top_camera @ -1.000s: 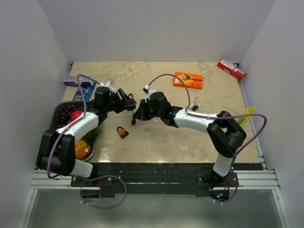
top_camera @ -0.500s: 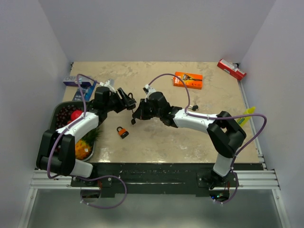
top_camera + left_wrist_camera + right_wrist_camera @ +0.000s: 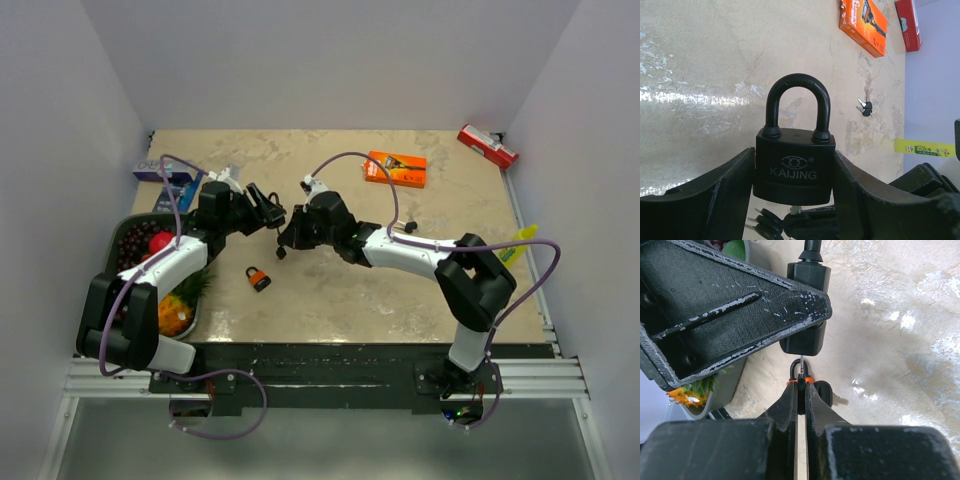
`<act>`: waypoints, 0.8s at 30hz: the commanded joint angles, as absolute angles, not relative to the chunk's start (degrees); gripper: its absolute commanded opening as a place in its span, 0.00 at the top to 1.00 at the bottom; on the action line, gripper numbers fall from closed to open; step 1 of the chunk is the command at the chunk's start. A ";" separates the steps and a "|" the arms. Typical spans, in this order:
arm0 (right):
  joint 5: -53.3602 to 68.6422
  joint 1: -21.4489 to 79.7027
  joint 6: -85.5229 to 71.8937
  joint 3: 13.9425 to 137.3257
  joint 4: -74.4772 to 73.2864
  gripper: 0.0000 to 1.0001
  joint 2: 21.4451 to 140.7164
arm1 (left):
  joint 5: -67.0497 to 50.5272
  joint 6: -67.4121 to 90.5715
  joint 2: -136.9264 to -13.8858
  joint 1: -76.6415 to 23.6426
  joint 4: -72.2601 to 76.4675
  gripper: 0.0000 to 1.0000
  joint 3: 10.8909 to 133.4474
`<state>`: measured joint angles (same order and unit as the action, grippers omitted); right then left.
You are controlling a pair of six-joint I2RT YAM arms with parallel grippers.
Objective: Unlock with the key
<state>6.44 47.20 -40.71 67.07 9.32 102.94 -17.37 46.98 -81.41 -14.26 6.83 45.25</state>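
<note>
Left gripper [image 3: 792, 202] sits partly open, fingers clamped on both sides of the black padlock [image 3: 793, 165], which is centre frame in the left wrist view with its shackle up and held off the desk [image 3: 400, 300]. Right gripper [image 3: 800, 386] is fully closed on the key [image 3: 801, 362], centre of the right wrist view. The blade tip meets the padlock's underside, possibly entering the keyhole, but the view is too tight to confirm.
</note>
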 commanded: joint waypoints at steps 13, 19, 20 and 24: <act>-4.22 46.05 -38.06 69.08 16.08 1.00 102.30 | -19.16 46.85 -80.51 -15.03 8.70 1.00 46.84; -5.62 46.06 -37.18 68.82 16.43 1.00 101.69 | -18.90 46.67 -81.38 -16.26 8.61 1.00 46.84; -5.89 46.14 -37.09 68.73 16.52 1.00 101.52 | -18.90 46.67 -81.39 -16.52 8.61 1.00 46.76; -7.20 46.06 -36.39 68.29 16.70 1.00 101.08 | -18.63 46.50 -81.56 -17.05 8.61 1.00 46.85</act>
<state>2.42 47.72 -38.35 67.44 9.67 103.13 -15.27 46.96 -81.84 -15.40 8.91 45.28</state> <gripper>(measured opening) 0.036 0.627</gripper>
